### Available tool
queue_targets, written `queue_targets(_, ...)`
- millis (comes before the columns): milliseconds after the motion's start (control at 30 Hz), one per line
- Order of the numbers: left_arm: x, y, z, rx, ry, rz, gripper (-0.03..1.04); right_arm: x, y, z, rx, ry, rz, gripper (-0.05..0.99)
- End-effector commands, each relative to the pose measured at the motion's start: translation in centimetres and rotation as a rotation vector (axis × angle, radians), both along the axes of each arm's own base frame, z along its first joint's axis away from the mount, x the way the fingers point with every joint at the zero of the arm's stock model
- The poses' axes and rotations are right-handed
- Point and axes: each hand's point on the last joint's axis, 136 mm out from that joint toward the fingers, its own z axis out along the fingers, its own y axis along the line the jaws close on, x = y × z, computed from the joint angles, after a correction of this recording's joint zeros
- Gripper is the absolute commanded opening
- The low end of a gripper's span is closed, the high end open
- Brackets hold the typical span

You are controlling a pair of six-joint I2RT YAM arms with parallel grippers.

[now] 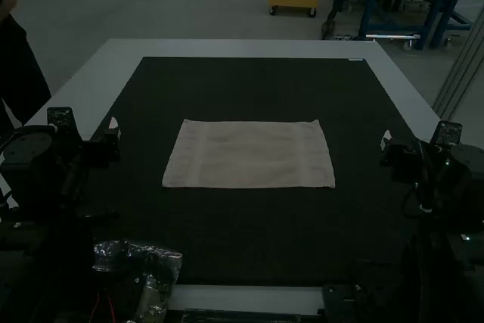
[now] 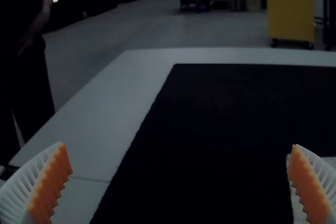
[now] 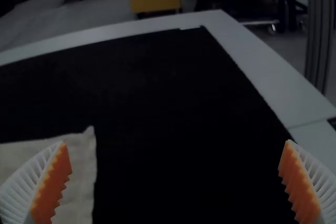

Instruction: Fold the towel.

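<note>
A light beige towel [image 1: 249, 154] lies flat and spread on the dark mat, its long sides running across the high view's middle. My left gripper [image 1: 113, 132] is off to the towel's left, apart from it; in its wrist view the left gripper [image 2: 179, 182] is wide open with nothing between its fingers. At the towel's other side, my right gripper [image 1: 387, 145] is held apart from the cloth. Seen from its own wrist, the right gripper [image 3: 176, 179] also stands open and holds nothing, with a corner of the towel [image 3: 80, 169] partly behind one finger.
The dark mat [image 1: 249, 236] covers most of the white table [image 1: 234, 49]. Crumpled clear plastic [image 1: 155, 262] lies near the left arm's base at the near edge. Both arms stand at the table's near corners.
</note>
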Motion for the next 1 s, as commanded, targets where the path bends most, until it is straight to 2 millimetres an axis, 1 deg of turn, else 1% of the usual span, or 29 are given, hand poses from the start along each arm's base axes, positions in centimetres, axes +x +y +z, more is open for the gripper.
queue_targets(0,-0.04,0.08,0.04,-0.007,-0.009,0.008,0.97,0.0,0.5,-0.23,-0.002,0.003,0.028,0.91)
queue_targets(967,-0.04,0.08,-0.11,-0.018,-0.005,0.007,0.97,0.0,0.51,-0.2,-0.002,0.002,0.028,0.91)
